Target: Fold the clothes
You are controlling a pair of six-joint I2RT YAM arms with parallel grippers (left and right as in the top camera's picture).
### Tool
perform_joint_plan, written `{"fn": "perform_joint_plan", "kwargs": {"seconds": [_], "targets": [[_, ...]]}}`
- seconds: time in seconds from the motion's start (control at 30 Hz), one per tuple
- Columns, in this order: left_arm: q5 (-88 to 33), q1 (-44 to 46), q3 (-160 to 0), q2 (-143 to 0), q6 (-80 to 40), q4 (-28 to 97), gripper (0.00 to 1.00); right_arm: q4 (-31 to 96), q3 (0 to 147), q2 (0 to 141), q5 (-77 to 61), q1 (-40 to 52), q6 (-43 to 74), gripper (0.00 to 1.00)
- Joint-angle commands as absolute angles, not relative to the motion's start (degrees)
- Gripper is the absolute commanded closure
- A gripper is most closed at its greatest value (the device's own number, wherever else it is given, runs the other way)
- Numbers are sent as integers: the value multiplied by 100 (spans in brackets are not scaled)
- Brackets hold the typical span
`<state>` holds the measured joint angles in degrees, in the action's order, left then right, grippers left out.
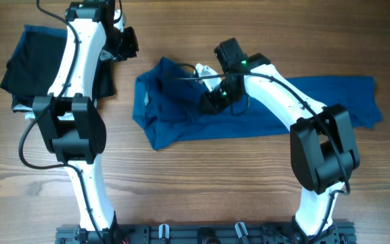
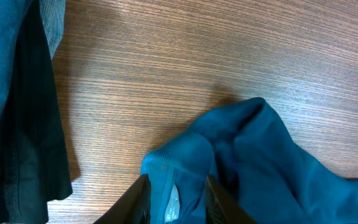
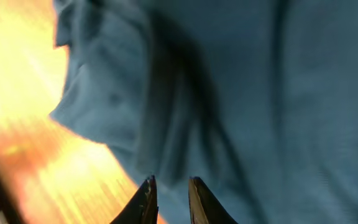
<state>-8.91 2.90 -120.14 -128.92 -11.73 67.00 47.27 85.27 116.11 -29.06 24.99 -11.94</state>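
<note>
T-shirt [image 1: 181,118] bunched on counter [image 1: 202,176], no neat fold yet; right hand [image 3: 171,185] nearly closed, above it; left hand [image 2: 176,190] grip: cannot tell; most folding left

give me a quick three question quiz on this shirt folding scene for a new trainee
1. True or false: the blue T-shirt is already folded into a small neat square.
2. In the overhead view, what lies under the left arm? A) a pile of dark folded garments B) a cardboard box C) a plate
3. In the overhead view, which claw is over the T-shirt's cloth?
Key: 1 false, it lies stretched long and rumpled on the table. 2 A. 3 the right claw.
</note>
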Motion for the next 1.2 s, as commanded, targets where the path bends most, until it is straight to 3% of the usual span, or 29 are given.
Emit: {"fn": "perform_joint_plan", "kwargs": {"seconds": [0.0,0.27,0.6,0.7,0.8,0.9,1.0,1.17], "targets": [[-961,314,-11998,-12827,-1247,6705,72,4456,8329,11609,-2388,2596,-869,83],[-963,314,-11998,-12827,-1249,6705,72,3817,8020,11863,-2375,2932,-792,83],[-963,314,-12001,-12827,-1247,6770,77,4447,8377,11581,-2279,2884,-703,82],[-961,314,-12001,-12827,-1247,6796,77,4980,9008,10906,-1380,2554,-19,81],[-961,314,-11998,-12827,-1245,6886,77,5789,9428,10252,-349,1879,344,64],[-961,314,-12001,-12827,-1247,6914,76,6307,9480,9780,-82,926,281,54],[-961,316,-11998,-12827,-1249,6921,76,6591,9480,9629,-252,-401,93,52],[-961,316,-11998,-12827,-1249,6938,73,6490,9406,10022,-1479,-2377,-727,56]]}}
